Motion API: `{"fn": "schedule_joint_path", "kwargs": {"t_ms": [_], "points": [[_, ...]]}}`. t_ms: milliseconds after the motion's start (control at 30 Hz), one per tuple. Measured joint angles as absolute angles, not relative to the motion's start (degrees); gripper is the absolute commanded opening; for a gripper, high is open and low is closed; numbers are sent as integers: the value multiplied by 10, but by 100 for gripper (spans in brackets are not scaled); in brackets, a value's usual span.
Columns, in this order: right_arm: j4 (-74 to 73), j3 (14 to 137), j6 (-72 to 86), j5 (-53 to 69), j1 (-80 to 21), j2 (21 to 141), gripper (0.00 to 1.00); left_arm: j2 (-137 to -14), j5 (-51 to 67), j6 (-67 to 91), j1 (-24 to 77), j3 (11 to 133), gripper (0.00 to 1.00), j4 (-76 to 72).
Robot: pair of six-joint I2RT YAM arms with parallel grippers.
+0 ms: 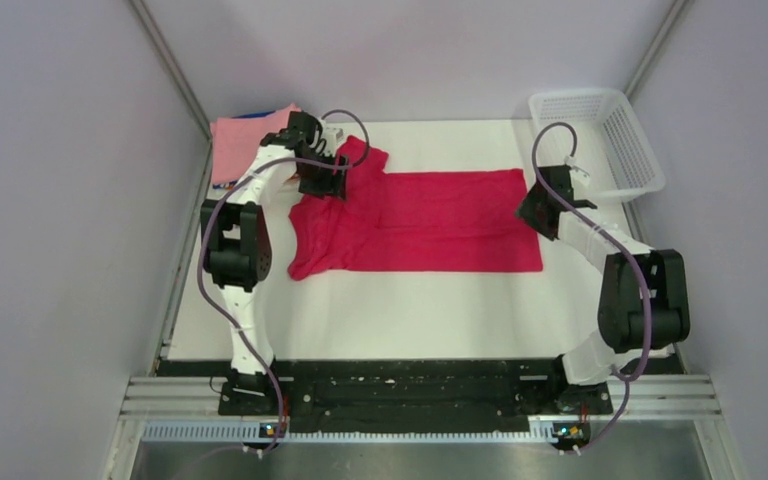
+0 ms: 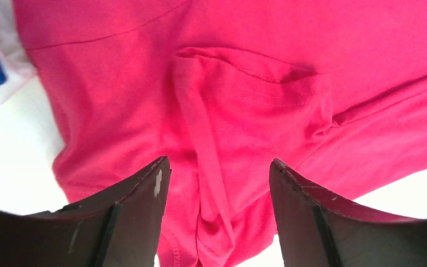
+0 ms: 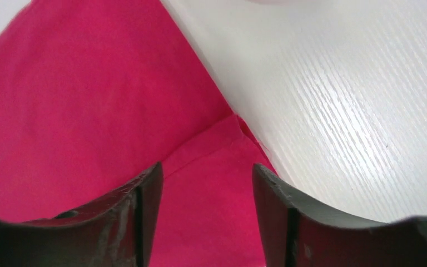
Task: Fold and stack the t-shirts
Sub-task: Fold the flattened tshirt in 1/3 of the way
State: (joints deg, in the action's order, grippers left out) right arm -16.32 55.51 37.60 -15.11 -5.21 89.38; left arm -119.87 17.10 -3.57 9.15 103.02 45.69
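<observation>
**Item and position.** The crimson t-shirt (image 1: 430,220) lies flat at the centre of the desk (image 1: 410,320). A folded pink t-shirt (image 1: 245,140) sits in the corner at 10 o'clock. The white mesh basket (image 1: 600,140) stands at 2 o'clock, apart from the cloth.

**Orientation.** The shirt's long axis runs from 9 to 3 o'clock. The sleeve end points to 9 o'clock and is rumpled, with one sleeve out toward 11. The straight hem end points to 3 o'clock.

**Claws.** The left claw (image 2: 219,167) is spread wide over the sleeve end, with a raised ridge of cloth in the gap, unpinched. The right claw (image 3: 207,169) is equally wide, just above the hem corner, holding nothing.

**Handling, as judged.** The cloth looks light, limp and not fragile. It will sag and drag on the desk, and it creases readily. Best hold is a pinch on stitched edges, at the hem corner at 3 o'clock and the sleeve seam at 9. Both layers should be caught.
</observation>
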Motion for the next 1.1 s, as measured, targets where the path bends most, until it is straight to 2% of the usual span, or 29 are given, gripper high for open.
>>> {"fn": "schedule_joint_path", "kwargs": {"t_ms": [67,100,200,300,433,567,833,900,1100], "points": [[-165,569,374,-155,-51,904,96,-1203,155,-23,91,1048,74,471],[-168,573,373,-156,-51,905,98,-1203,150,-14,91,1057,76,476],[-170,574,365,-151,-51,895,99,-1188,145,20,90,1060,85,472],[-152,543,361,-125,-53,858,99,-1125,165,60,90,980,95,432],[-114,470,359,-71,-66,791,99,-985,208,132,97,800,99,374],[-87,436,347,-22,-85,789,99,-915,225,184,132,684,99,327],[-55,436,321,32,-105,867,99,-971,182,220,153,661,99,282],[-51,445,319,32,-107,877,99,-1022,154,219,151,683,98,282],[-69,451,316,3,-107,886,99,-1046,101,209,145,705,98,300]]}}
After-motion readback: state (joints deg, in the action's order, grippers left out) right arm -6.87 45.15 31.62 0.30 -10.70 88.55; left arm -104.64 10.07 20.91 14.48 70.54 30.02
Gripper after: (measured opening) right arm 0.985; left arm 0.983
